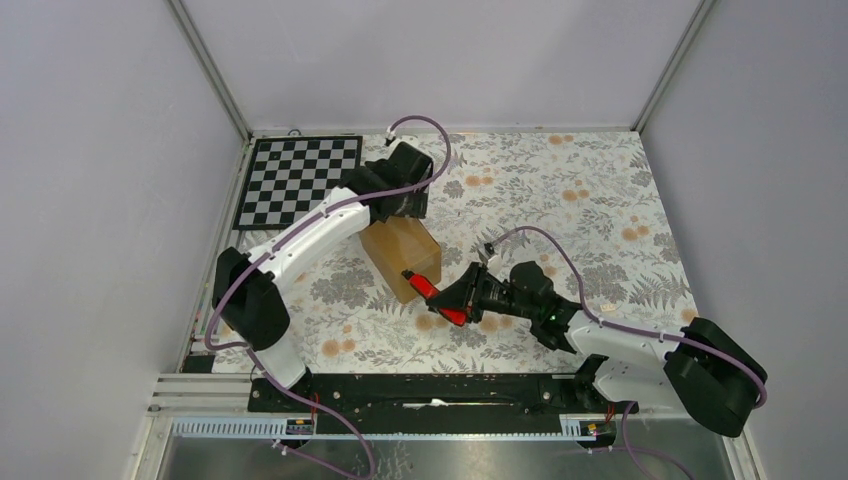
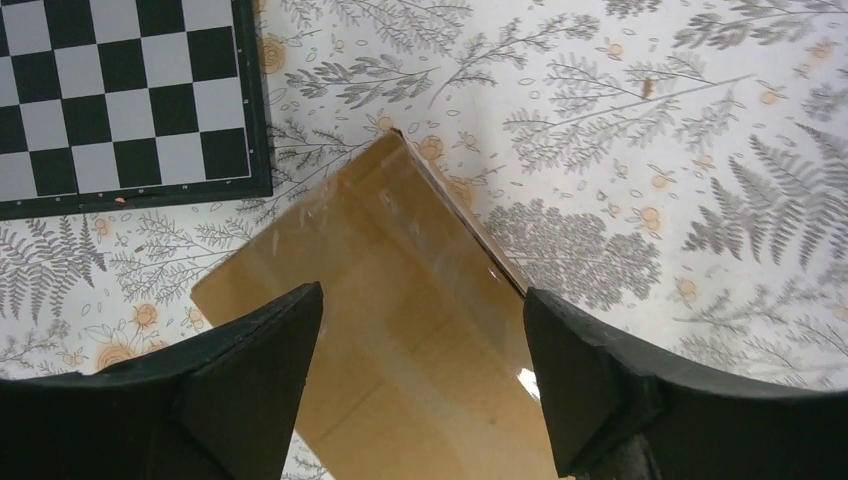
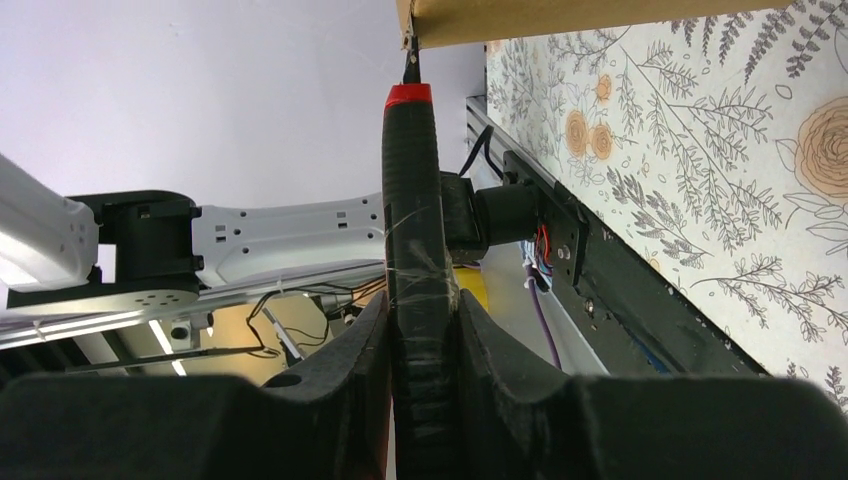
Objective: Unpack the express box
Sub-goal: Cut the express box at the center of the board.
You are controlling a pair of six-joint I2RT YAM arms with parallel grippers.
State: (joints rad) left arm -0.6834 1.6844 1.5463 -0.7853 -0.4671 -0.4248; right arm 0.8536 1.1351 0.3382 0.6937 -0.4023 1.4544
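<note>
Plain brown taped cardboard express box (image 1: 400,255) sits just off the near right corner of the black-and-white checkerboard (image 1: 300,180). Over its checkerboard-side end, left gripper (image 2: 420,300) hangs wide, empty. On the opposite side, right gripper (image 3: 420,320) clamps red-and-black-handled cutter (image 3: 410,190), tip at box edge.

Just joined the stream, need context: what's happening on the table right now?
The right gripper is clamped on a black cutter with a red tip, its blade tip at an edge of the express box. The left gripper hangs open over the box's taped top, not gripping it. The box looks closed.
</note>
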